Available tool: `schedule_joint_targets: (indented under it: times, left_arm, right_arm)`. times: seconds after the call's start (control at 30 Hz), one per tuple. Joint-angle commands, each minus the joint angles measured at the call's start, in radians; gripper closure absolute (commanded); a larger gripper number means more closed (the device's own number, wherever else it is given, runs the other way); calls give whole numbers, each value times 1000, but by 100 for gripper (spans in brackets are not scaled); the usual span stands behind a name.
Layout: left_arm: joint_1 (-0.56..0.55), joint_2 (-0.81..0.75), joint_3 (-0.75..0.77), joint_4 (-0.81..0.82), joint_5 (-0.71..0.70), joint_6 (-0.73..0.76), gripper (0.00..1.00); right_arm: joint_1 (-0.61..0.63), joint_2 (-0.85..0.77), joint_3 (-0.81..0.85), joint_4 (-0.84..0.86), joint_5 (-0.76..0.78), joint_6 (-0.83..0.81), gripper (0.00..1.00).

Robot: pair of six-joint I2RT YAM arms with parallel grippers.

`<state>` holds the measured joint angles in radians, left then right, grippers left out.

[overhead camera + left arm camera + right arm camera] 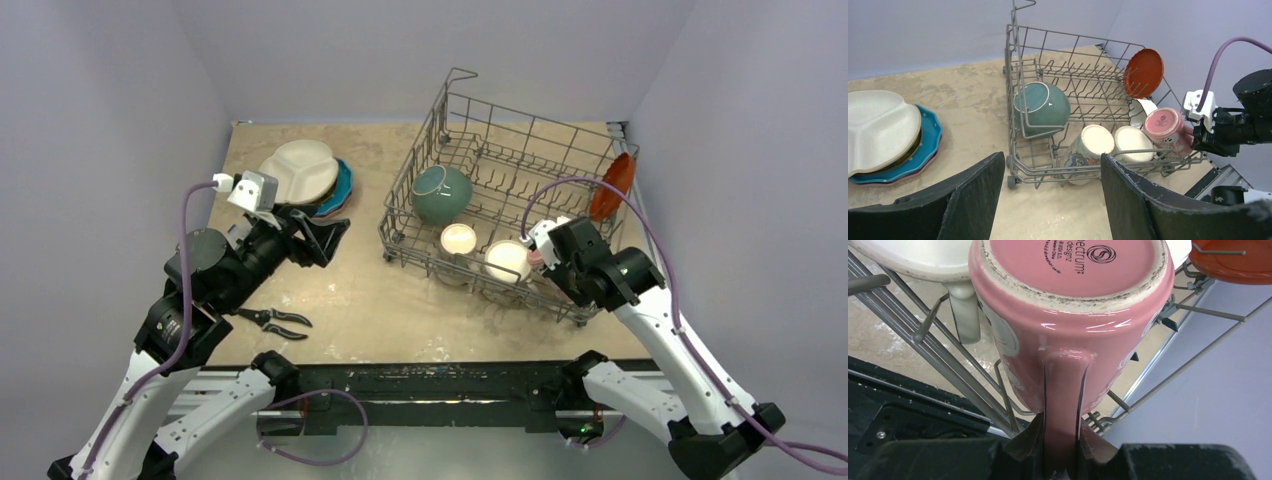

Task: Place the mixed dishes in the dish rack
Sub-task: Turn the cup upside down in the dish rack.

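Note:
The grey wire dish rack (pixel 408 185) stands at the back right and also shows in the left wrist view (pixel 1017 55). It holds a teal bowl (pixel 442 193) (pixel 1040 107), two upside-down mugs (pixel 459 239) (pixel 508 260) and an orange plate (pixel 611 187) (pixel 1143 72) standing at its far right. My right gripper (pixel 545 255) (pixel 1062 440) is shut on the handle of a pink mug (pixel 1068 315) (pixel 1165 127), held bottom-up at the rack's near right corner, beside a cream mug (pixel 923 260). My left gripper (pixel 328 238) (pixel 1053 185) is open and empty, between the rack and a stack of plates.
The stack has a white divided plate (pixel 298 168) (pixel 878 125) on top of blue (pixel 342 190) (pixel 923 145) and other plates, at the back left. Black-handled pliers (pixel 275 320) lie near the left arm. Purple walls close in the table on three sides.

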<state>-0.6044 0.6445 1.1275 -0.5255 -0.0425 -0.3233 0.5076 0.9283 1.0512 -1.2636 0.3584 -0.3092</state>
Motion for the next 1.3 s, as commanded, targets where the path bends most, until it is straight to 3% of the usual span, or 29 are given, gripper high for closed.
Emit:
schedule_joint_targets:
  times: [0.0, 0.3, 0.37, 0.47, 0.53, 0.73, 1.03, 1.27]
  left_arm:
    - [-5, 5, 34, 11, 22, -20, 31]
    - [-3, -8, 25, 0, 15, -21, 31]
    - [-5, -4, 25, 1, 21, -24, 31]
    - [-5, -3, 26, 6, 31, -28, 31]
    - [-4, -1, 25, 7, 36, -28, 31]
    - [-4, -8, 29, -4, 38, -24, 31]
    - [-4, -1, 25, 4, 38, -41, 31]
    - [-5, 11, 45, -35, 46, -84, 31]
  right_arm:
    - [-24, -42, -51, 220, -120, -90, 100]
    - [-27, -207, -220, 351, -138, -84, 99]
    - [-26, -217, -222, 356, -148, -94, 73]
    - [-27, -199, -216, 340, -179, -103, 61]
    - [-26, -186, -212, 331, -193, -100, 44]
    - [-27, -196, -186, 266, -194, -92, 22]
    - [-27, -157, -16, 217, -215, 25, 4]
    - [-26, -51, 109, 282, -104, 171, 2]
